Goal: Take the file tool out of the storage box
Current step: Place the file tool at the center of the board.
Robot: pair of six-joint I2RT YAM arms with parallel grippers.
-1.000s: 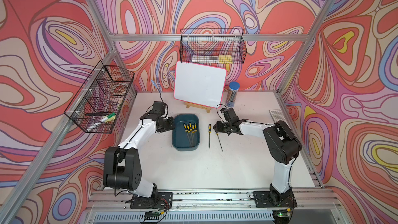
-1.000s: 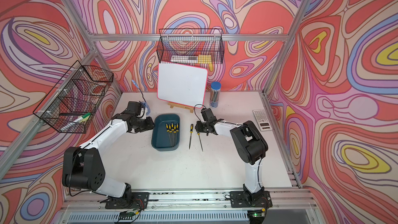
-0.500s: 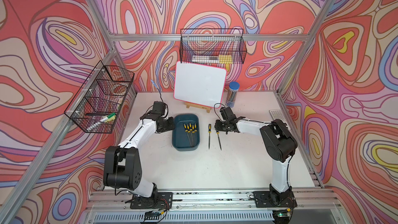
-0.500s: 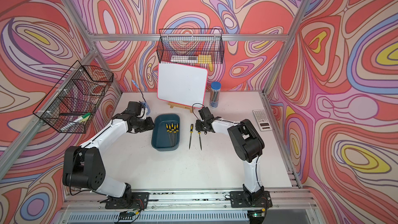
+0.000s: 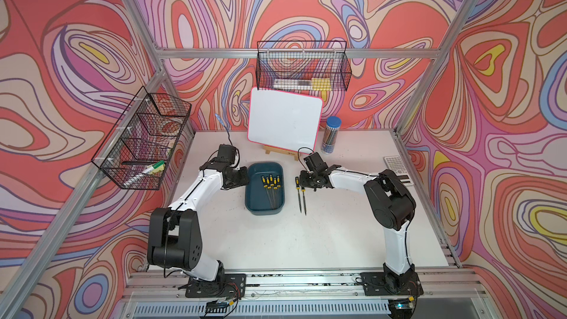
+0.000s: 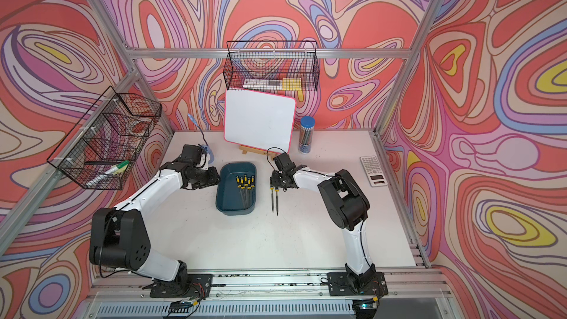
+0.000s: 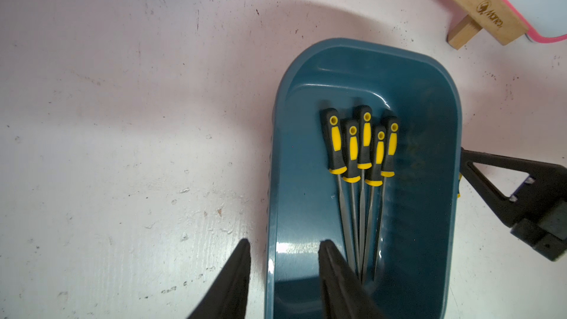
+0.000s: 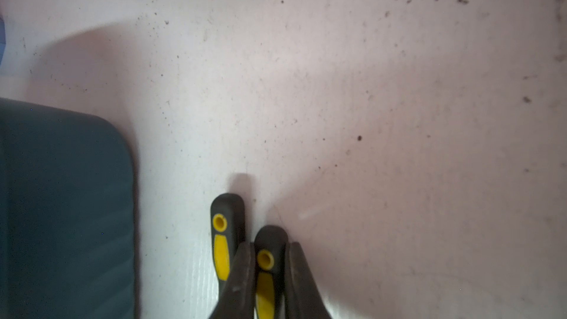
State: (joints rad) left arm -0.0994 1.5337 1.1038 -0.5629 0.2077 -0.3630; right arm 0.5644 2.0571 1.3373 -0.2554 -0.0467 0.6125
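Observation:
The storage box (image 5: 254, 193) (image 6: 227, 193) (image 7: 425, 179) (image 8: 61, 210) is a dark teal tub in mid-table. It holds several file tools (image 5: 270, 188) (image 6: 245, 185) (image 7: 359, 154) with black-and-yellow handles. My left gripper (image 5: 246, 179) (image 6: 218, 179) (image 7: 283, 242) is open and hovers above the box's left wall. Two more file tools lie side by side on the table right of the box. My right gripper (image 5: 303, 186) (image 6: 276, 186) (image 8: 270, 245) is shut on the handle of the right-hand one (image 5: 304, 202) (image 6: 277, 204) (image 8: 270, 234). The other file (image 5: 297, 197) (image 6: 272, 201) (image 8: 225, 219) lies free beside it.
A whiteboard (image 5: 285, 121) leans on a wooden easel behind the box, with a pencil jar (image 5: 331, 135) to its right. A calculator (image 5: 395, 165) lies at the table's right edge. Wire baskets (image 5: 302, 67) (image 5: 144, 139) hang on the back and left walls.
My right gripper has shifted left and closed on the handle. Its file swung from slanted to parallel beside the other file on the table. The left arm has not moved.

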